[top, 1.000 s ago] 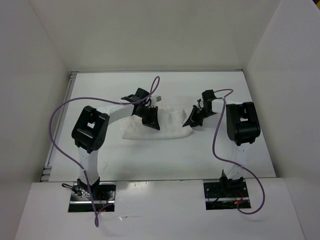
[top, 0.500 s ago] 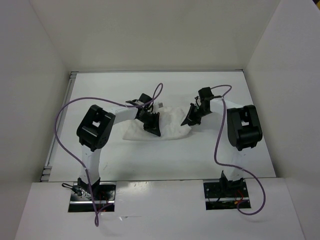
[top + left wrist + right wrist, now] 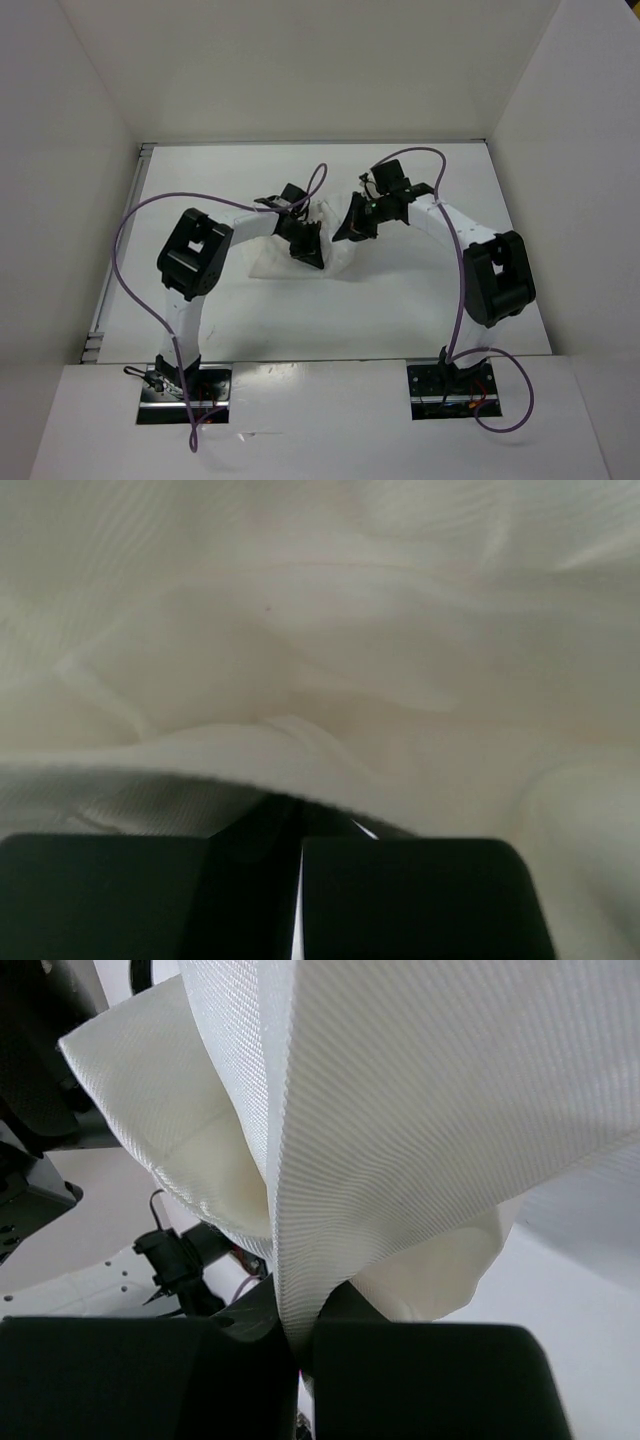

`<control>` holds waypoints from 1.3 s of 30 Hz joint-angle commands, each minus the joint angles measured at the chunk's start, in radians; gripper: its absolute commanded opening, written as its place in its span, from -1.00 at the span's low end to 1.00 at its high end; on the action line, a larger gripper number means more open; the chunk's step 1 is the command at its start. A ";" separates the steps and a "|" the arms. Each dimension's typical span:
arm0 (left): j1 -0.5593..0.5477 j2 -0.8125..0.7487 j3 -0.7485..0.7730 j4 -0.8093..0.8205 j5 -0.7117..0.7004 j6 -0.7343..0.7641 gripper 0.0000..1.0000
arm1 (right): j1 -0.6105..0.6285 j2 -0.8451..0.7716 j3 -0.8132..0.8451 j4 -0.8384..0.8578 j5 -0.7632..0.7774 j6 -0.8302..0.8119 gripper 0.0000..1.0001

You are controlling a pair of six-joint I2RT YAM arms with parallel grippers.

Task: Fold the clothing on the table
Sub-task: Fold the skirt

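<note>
The clothing (image 3: 268, 262), a thin white cloth, lies bunched mid-table (image 3: 200, 180) between both arms. My left gripper (image 3: 308, 250) rests shut on its middle. In the left wrist view the clothing (image 3: 330, 650) fills the frame and a fold hangs over the closed tips of the left gripper (image 3: 298, 820); no pinch shows. My right gripper (image 3: 352, 225) is shut on the cloth's right edge and holds it raised, close to the left gripper. In the right wrist view the ribbed clothing (image 3: 400, 1110) rises in a fold straight out of the right gripper (image 3: 305, 1335).
White walls close the table on three sides, with a metal edge strip (image 3: 140, 200) on the left. Purple cables (image 3: 125, 240) loop from both arms. The arm bases (image 3: 185, 380) sit at the near edge. Part of the left arm (image 3: 40, 1080) shows in the right wrist view.
My right gripper has swung left and slightly back, carrying the cloth's right edge up over toward the left gripper. The cloth's spread has shrunk. The left gripper has hardly moved.
</note>
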 commanded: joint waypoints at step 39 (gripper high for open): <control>0.265 -0.358 -0.362 -0.072 -0.652 -0.297 -1.00 | 0.049 0.130 0.320 -0.096 -0.001 -0.015 -1.00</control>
